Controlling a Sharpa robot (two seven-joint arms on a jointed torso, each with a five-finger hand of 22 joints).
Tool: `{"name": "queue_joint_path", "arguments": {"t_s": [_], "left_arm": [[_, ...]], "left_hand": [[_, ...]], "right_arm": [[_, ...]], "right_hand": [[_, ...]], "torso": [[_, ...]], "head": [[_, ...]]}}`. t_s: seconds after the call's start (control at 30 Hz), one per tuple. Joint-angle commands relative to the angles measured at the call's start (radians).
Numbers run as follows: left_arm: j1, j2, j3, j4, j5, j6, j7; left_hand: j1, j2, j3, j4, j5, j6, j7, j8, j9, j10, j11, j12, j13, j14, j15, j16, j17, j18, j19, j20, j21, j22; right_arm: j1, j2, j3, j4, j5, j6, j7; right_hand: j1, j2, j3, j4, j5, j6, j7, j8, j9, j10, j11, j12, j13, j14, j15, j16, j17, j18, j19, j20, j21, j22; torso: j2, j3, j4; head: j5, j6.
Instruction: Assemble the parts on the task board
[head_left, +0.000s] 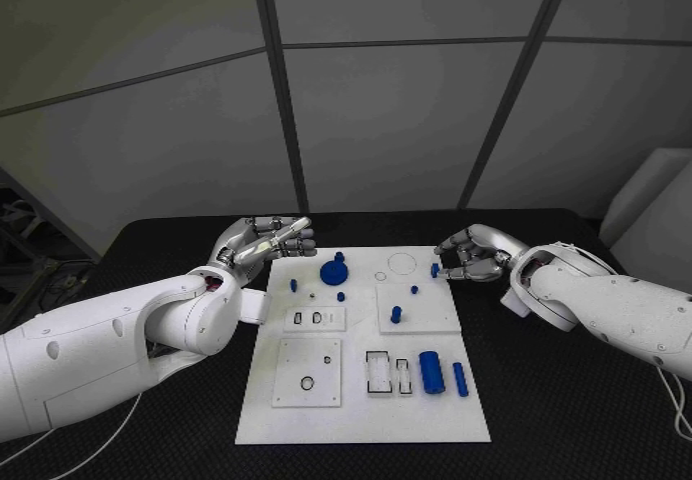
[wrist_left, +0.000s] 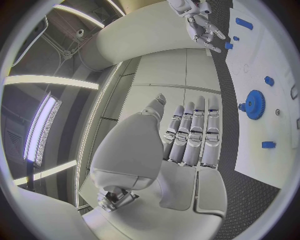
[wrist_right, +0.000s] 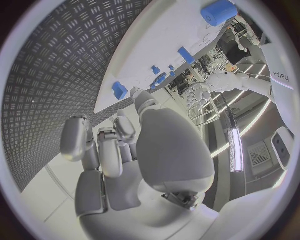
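Observation:
The white task board (head_left: 361, 410) lies mid-table. A blue gear (head_left: 335, 270) (wrist_left: 254, 104) stands near its far edge, with small blue pegs (head_left: 340, 296) around it. A thick blue cylinder (head_left: 431, 372) (wrist_right: 219, 12) and a thin blue pin (head_left: 460, 378) lie on its near right part. My left hand (head_left: 267, 240) (wrist_left: 187, 135) hovers at the board's far left corner, fingers straight and side by side, holding nothing. My right hand (head_left: 476, 255) (wrist_right: 125, 145) is at the far right edge with its fingers curled in. Its thumb tip is right beside a small blue piece (head_left: 434, 269) (wrist_right: 119, 90); I cannot tell if they touch.
Raised white sub-plates sit on the board: one with a dark ring (head_left: 307, 372), one with slots (head_left: 317, 318), and a slotted holder (head_left: 387, 372). Black ribbed table (head_left: 577, 420) surrounds the board. Grey wall panels stand behind the table.

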Motion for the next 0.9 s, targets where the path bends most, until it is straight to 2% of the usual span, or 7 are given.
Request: {"name": "queue_joint_path", "arguments": {"t_s": [0.03,0.53,0.67,0.9], "left_arm": [[0.001,0.001,0.001,0.000,-0.007,0.013,0.008],[0.000,0.002,0.001,-0.002,-0.007,0.013,0.008],[0.000,0.002,0.001,-0.002,-0.007,0.013,0.008],[0.000,0.002,0.001,-0.002,-0.007,0.013,0.008]], "left_hand": [[0.000,0.011,-0.001,-0.007,-0.004,0.001,0.002,-0.003,0.000,-0.001,0.003,-0.003,0.000,-0.003,0.005,-0.005,0.001,0.007,0.003,0.006,-0.007,-0.001],[0.000,0.011,-0.001,-0.007,-0.004,0.001,0.002,-0.003,0.000,-0.001,0.003,-0.003,0.000,-0.003,0.005,-0.005,0.001,0.007,0.003,0.006,-0.007,-0.001],[0.000,0.011,-0.001,-0.007,-0.004,0.001,0.002,-0.003,0.000,-0.001,0.003,-0.003,0.000,-0.003,0.005,-0.005,0.001,0.007,0.003,0.006,-0.007,-0.001],[0.000,0.011,-0.001,-0.007,-0.004,0.001,0.002,-0.003,0.000,-0.001,0.003,-0.003,0.000,-0.003,0.005,-0.005,0.001,0.007,0.003,0.006,-0.007,-0.001]], "right_arm": [[0.000,0.005,0.000,-0.002,-0.040,0.018,-0.015],[-0.005,0.038,0.001,-0.036,-0.055,0.028,-0.035],[-0.008,0.044,0.001,-0.039,-0.063,0.031,-0.039],[-0.010,0.048,0.001,-0.043,-0.071,0.032,-0.047]], "right_hand": [[-0.005,-0.006,-0.007,-0.002,-0.003,-0.001,0.003,0.000,0.001,0.000,0.000,0.003,0.002,0.091,0.008,-0.002,0.210,0.008,-0.006,0.001,-0.005,0.001],[-0.006,0.018,-0.017,0.002,0.000,0.037,-0.001,0.021,0.009,0.017,-0.003,0.018,0.019,0.092,0.006,0.000,0.216,0.006,0.004,0.001,0.001,0.014],[-0.005,0.026,-0.020,0.000,-0.003,0.062,-0.006,0.033,0.014,0.036,-0.008,0.034,0.040,0.096,0.003,0.005,0.230,0.001,0.019,-0.001,0.012,0.035],[-0.004,0.029,-0.020,-0.001,-0.003,0.069,-0.008,0.036,0.015,0.041,-0.009,0.039,0.046,0.097,0.001,0.008,0.237,0.000,0.025,-0.002,0.017,0.044]], "torso": [[-0.001,-0.0003,0.0016],[-0.001,0.0010,0.0010],[-0.001,0.0012,0.0017],[-0.001,0.0019,0.0008]], "head": [[-0.001,-0.001],[-0.003,-0.006],[-0.008,-0.007],[-0.005,-0.008]]}}
